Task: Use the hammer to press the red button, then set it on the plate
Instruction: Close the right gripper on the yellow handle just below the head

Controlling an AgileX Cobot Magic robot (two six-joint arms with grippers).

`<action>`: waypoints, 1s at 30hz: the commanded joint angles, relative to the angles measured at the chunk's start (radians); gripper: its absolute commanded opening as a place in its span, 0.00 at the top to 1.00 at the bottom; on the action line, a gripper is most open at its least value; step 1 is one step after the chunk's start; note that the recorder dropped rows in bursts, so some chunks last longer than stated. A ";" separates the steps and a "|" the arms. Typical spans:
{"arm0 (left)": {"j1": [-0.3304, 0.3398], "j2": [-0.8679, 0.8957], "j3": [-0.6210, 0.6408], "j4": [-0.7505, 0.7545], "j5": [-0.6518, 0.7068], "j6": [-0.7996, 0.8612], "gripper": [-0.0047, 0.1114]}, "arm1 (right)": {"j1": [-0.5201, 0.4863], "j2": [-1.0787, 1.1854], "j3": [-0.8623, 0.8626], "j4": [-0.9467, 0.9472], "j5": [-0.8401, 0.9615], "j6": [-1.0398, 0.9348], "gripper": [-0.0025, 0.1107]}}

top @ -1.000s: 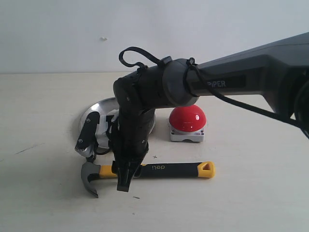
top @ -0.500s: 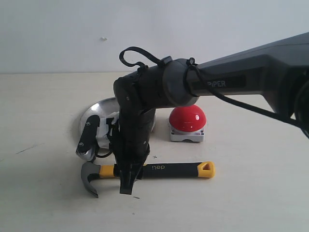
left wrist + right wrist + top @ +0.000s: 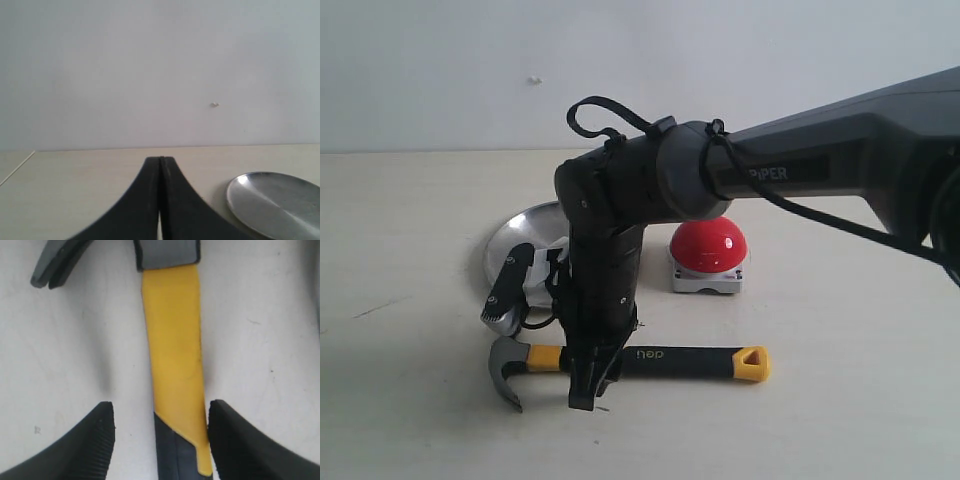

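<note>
Hammer (image 3: 660,358) is seen lying flat on the counter (image 3: 860,420) with its head toward 9 o'clock, at 5 o'clock of the plate (image 3: 515,245) and 7 o'clock of the red button (image 3: 708,245). Within the last second the right claw (image 3: 541,360) has been shifted sideways astride the yellow neck and the handle nudged slightly, so a grasp is judged imminent. That claw is spread wide with nothing gripped yet. The left claw (image 3: 160,200) is clenched and empty.

Rt arm (image 3: 820,160) dark grey, white PIPER mark, blk cable loop (image 3: 592,110); rt hand (image 3: 160,407) pads (image 3: 97,440) ribbed.
</note>
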 commanded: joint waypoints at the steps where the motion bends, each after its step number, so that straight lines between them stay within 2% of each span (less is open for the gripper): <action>1: 0.001 -0.005 0.003 0.004 -0.011 -0.004 0.96 | 0.002 -0.004 -0.006 0.000 0.017 -0.009 0.50; 10: 0.001 -0.005 0.003 0.004 -0.011 -0.004 0.96 | 0.002 0.023 -0.010 -0.007 0.013 -0.020 0.50; 20: 0.001 -0.005 0.003 0.004 -0.011 -0.004 0.96 | 0.008 0.091 -0.133 -0.004 0.060 -0.052 0.50; 30: 0.001 -0.005 0.003 0.004 -0.011 -0.004 0.96 | 0.008 0.095 -0.133 0.043 0.070 -0.057 0.50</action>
